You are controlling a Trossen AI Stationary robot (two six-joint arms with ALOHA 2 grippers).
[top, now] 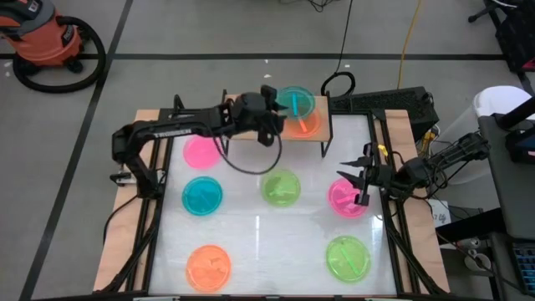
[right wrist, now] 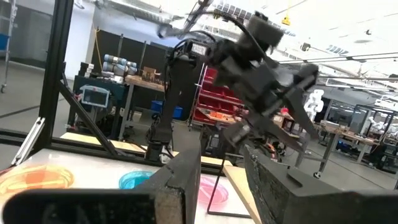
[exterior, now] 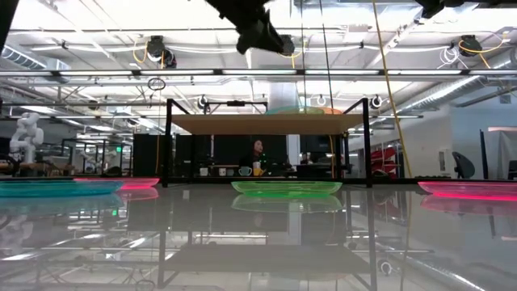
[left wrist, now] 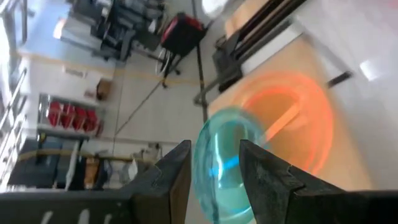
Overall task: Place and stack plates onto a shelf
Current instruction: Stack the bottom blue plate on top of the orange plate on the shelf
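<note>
The shelf (top: 324, 107) stands at the table's far edge. On it lie a blue plate (top: 294, 102) and an orange plate (top: 307, 125), the blue one overlapping the orange one's far rim. My left gripper (top: 276, 115) is open just left of them and, in the low view, hangs well above the shelf board (exterior: 266, 123). In the left wrist view the blue plate (left wrist: 224, 168) shows between and beyond its fingers. My right gripper (top: 358, 186) is open above the far rim of a pink plate (top: 347, 199) lying on the table.
Flat on the white table lie two pink plates (top: 201, 150), a blue plate (top: 202, 196), a green plate (top: 280, 188), an orange plate (top: 209, 266) and a green plate (top: 347, 257). Wooden planks (top: 125, 226) run along both sides. A loose black cable (top: 251, 163) hangs below the left arm.
</note>
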